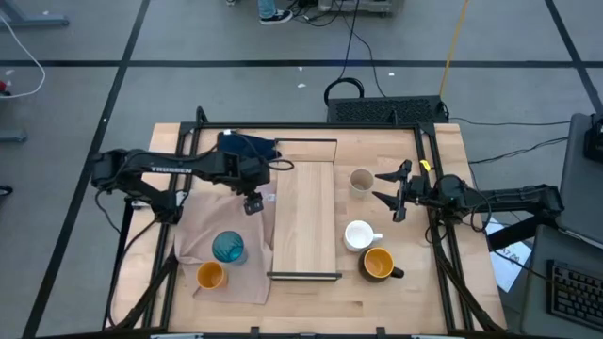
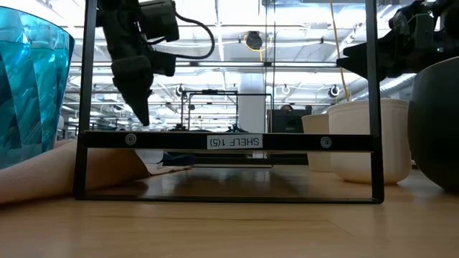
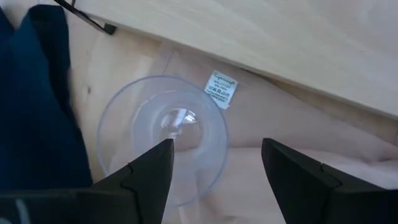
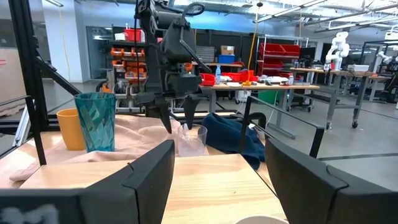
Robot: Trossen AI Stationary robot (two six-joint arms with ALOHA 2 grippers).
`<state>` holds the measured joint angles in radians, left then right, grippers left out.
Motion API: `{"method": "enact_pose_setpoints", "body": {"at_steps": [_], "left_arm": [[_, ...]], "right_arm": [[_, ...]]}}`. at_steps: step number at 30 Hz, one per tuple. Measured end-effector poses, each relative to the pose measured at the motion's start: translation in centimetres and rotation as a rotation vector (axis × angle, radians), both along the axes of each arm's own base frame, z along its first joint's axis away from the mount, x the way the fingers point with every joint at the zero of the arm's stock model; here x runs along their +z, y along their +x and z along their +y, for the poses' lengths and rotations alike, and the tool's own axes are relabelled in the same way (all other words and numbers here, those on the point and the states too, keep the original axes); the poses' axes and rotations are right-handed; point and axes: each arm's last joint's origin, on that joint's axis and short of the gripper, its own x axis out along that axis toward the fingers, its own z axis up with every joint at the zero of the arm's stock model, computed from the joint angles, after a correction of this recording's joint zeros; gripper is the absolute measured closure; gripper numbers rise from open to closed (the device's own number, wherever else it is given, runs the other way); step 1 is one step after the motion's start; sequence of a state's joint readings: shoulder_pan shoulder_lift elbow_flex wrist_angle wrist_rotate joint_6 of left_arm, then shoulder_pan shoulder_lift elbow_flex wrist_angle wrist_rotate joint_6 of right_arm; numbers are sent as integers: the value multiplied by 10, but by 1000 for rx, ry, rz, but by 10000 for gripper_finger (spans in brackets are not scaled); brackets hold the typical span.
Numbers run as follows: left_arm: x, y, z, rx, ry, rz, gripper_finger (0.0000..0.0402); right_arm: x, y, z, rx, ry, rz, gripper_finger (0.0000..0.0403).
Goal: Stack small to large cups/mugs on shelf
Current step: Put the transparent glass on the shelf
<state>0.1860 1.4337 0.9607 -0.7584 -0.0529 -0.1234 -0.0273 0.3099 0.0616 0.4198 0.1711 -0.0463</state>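
Observation:
A clear glass (image 3: 163, 137) stands upright, on its base, on the beige cloth (image 1: 203, 221), just left of the light-wood shelf (image 1: 304, 221). My left gripper (image 3: 216, 149) hangs open right above it, pointing steeply down; one finger is over the glass's mouth and the other outside its rim. On the same cloth stand a teal tumbler (image 1: 228, 247) and a small orange cup (image 1: 210, 275). Right of the shelf are a beige-grey cup (image 1: 361, 181), a white mug (image 1: 358, 235) and a dark-handled orange mug (image 1: 379, 265). My right gripper (image 1: 380, 186) waits open and level beside the beige-grey cup.
A dark blue cloth (image 1: 247, 146) lies bunched at the far side, behind the glass. The shelf's thin black end frames (image 2: 229, 140) rise at its near and far ends. Black frame posts (image 1: 438, 235) run along both table sides.

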Motion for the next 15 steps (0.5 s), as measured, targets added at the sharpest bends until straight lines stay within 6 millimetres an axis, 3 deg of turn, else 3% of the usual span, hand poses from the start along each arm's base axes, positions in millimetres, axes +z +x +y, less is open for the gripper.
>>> {"method": "enact_pose_setpoints", "body": {"at_steps": [15], "left_arm": [[-5, 4, 4, -31, 15, 4, 158]], "right_arm": [[-1, 0, 0, 0, 0, 7, 161]]}}
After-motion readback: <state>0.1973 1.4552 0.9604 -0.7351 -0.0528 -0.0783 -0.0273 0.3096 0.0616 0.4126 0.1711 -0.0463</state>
